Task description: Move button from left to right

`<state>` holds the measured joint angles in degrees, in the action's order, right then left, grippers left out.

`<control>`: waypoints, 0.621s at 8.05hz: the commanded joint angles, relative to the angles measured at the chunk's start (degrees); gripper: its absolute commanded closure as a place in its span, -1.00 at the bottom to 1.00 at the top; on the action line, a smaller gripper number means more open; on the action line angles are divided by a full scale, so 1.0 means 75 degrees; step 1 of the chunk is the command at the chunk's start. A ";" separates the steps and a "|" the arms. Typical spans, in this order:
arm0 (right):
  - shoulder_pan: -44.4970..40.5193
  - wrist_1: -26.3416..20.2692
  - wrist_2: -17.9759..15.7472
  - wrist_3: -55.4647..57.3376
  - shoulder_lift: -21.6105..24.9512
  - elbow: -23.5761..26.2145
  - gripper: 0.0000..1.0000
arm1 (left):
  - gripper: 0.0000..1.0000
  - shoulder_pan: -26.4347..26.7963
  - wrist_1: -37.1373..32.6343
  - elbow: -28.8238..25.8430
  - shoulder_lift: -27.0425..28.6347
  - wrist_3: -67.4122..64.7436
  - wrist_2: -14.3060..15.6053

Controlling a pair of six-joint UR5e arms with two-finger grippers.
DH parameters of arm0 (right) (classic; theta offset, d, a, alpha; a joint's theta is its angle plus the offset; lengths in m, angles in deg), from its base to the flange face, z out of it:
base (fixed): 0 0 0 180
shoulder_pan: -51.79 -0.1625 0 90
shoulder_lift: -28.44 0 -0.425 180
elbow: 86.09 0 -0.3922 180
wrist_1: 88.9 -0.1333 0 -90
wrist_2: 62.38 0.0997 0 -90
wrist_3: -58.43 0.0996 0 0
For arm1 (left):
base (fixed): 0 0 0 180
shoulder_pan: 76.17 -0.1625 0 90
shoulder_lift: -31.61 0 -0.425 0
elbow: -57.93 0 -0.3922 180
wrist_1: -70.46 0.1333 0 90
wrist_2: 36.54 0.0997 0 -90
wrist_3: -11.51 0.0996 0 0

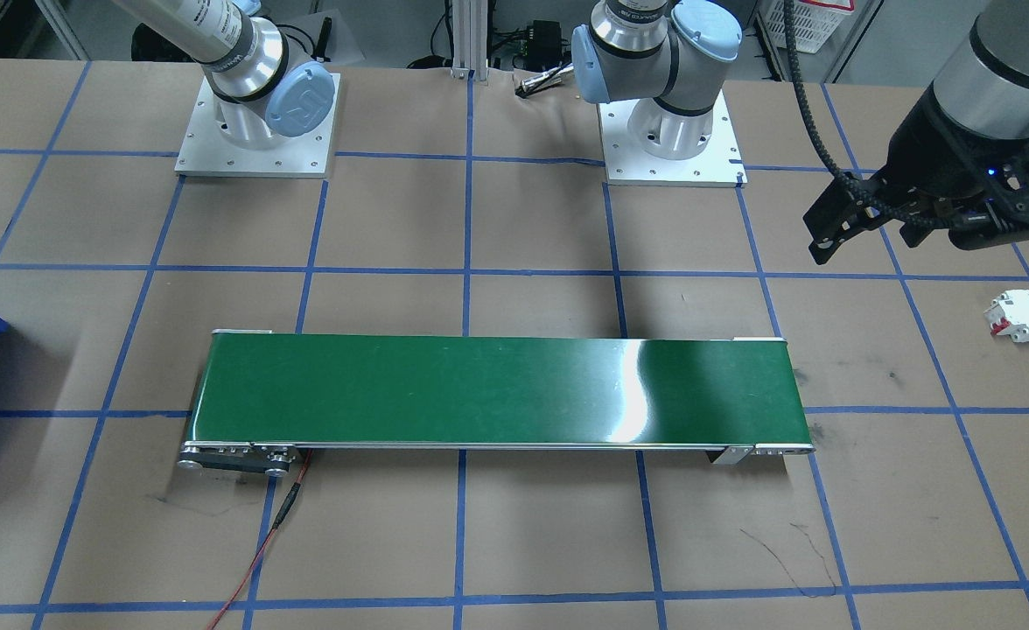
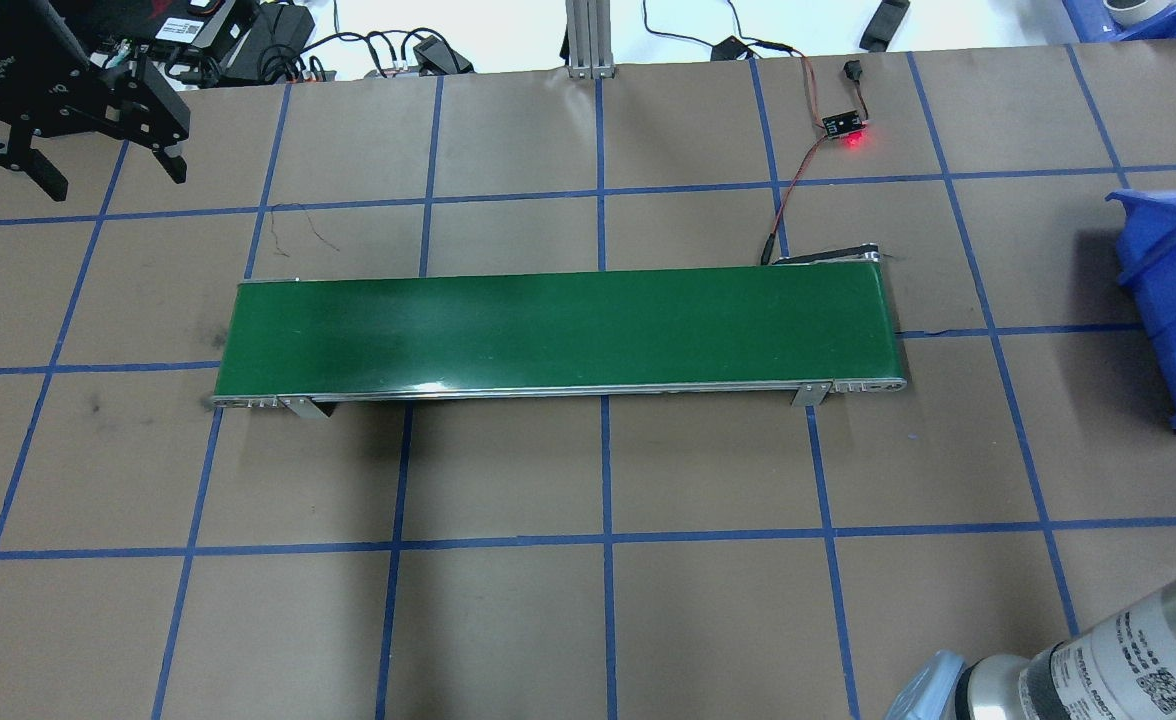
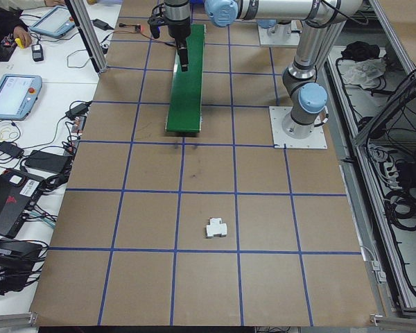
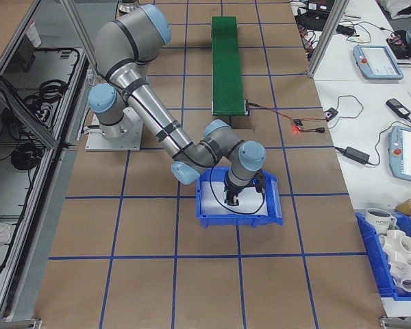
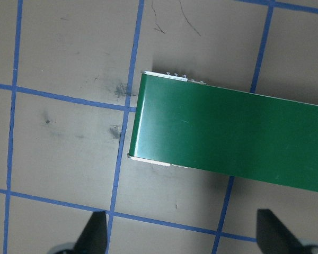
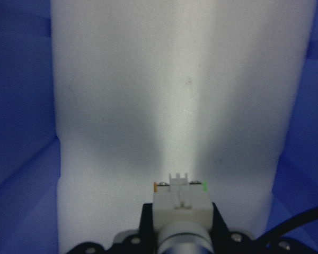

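Observation:
The button [image 6: 181, 203] shows in the right wrist view with its white blocky base and silver collar. My right gripper [image 6: 181, 235] is shut on it, low inside the blue bin [image 4: 240, 221] over white foam. The side view shows that right gripper [image 4: 231, 195] inside the bin. My left gripper [image 2: 108, 175] hangs high over the table's left part, open and holding nothing. Its wrist view looks down on the left end of the green conveyor belt [image 5: 233, 132], with the fingertips [image 5: 93, 233] wide apart. The button's green cap is hidden.
The green conveyor belt [image 2: 548, 330] lies across the table's middle, with red wires and a small lit board [image 2: 843, 125] behind its right end. A white breaker with red parts [image 1: 1018, 315] lies on the paper far to the robot's left. The blue bin [image 2: 1173, 300] stands at the right edge.

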<state>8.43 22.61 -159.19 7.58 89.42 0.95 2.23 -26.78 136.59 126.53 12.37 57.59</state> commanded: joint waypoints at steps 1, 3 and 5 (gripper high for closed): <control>0.0004 0.0155 0.0016 -0.0123 -0.0057 0.0030 0.24 | -1.00 0.0000 -0.0007 0.0000 -0.0012 0.0002 0.0000; 0.0004 0.0283 0.0237 -0.0146 -0.0092 0.0311 0.23 | -1.00 0.0000 -0.0007 0.0000 -0.0012 -0.0009 -0.0011; 0.0004 0.0389 0.0251 -0.0240 -0.0139 0.0312 0.15 | -1.00 0.0000 0.0004 0.0000 0.0000 0.0002 -0.0011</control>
<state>8.46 24.85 -157.73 6.35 88.62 2.95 2.23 -26.82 136.59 126.45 12.36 57.56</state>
